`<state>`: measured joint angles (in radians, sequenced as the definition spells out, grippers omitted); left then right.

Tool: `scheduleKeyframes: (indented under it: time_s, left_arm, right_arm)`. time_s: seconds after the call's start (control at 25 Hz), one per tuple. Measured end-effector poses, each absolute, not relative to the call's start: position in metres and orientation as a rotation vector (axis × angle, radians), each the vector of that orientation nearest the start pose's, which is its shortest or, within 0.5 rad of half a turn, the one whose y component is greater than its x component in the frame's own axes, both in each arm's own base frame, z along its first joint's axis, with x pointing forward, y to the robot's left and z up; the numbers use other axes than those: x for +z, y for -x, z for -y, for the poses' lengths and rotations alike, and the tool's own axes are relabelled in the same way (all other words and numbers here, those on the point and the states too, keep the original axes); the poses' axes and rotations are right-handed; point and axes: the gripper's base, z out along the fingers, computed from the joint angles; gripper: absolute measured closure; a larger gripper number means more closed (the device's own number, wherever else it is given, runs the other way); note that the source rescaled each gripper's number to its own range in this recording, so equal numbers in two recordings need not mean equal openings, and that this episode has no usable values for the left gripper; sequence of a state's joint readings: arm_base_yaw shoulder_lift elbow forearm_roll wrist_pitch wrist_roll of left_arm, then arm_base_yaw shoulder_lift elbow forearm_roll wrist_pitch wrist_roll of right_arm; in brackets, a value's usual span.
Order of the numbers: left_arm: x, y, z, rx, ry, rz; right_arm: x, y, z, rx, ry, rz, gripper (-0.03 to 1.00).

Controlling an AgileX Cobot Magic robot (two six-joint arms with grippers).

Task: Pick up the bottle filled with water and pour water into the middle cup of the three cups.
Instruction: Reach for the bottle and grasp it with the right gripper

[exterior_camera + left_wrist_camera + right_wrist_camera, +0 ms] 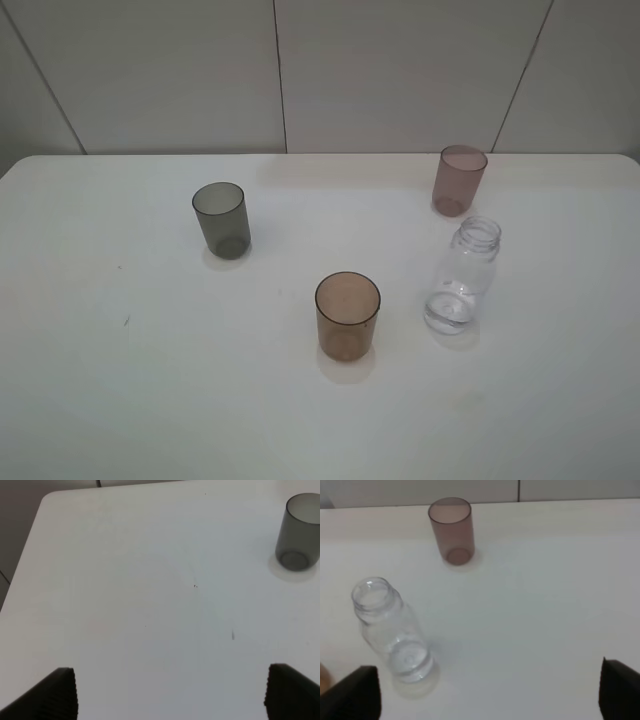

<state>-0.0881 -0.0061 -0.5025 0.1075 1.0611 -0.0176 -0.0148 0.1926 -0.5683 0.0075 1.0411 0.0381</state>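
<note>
The clear, uncapped bottle [462, 277] stands upright on the table at the right; its water is barely visible. The amber-brown middle cup [347, 315] stands left of it, nearer the front. The smoky grey cup [221, 219] is at the back left and the pinkish-mauve cup [459, 180] is behind the bottle. No gripper shows in the exterior high view. My right gripper [487, 692] is open and empty, short of the bottle [390, 630] and the pinkish cup [451, 530]. My left gripper [170, 695] is open and empty, well short of the grey cup [299, 532].
The white table [120, 380] has rounded back corners and ends at a pale panelled wall [400, 70]. A sliver of the amber cup [322, 677] shows at the edge of the right wrist view.
</note>
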Motion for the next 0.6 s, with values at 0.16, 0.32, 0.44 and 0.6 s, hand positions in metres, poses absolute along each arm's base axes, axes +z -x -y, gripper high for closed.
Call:
scheduleKeyframes:
  time_s: [0.16,0.32,0.44,0.6]
  left_arm:
    - [0.278,0.006,-0.009,0.062,-0.066,-2.031]
    - [0.278,0.006,-0.009,0.062,-0.066,-2.031]
    - [0.278,0.006,-0.009,0.062,-0.066,-2.031]
    - [0.278,0.006,-0.009,0.062,-0.066,-2.031]
  right_arm:
    - [0.323,-0.062,-0.003,0.082,-0.068,-2.182,-0.03]
    - [0.327,-0.106,-0.007,0.142,-0.077,-2.212,-0.03]
    - [0.317,-0.133,-0.019,0.190,0.010,-2.268,-0.03]
    - [0.306,-0.155,-0.046,0.249,0.202,-2.260,-0.03]
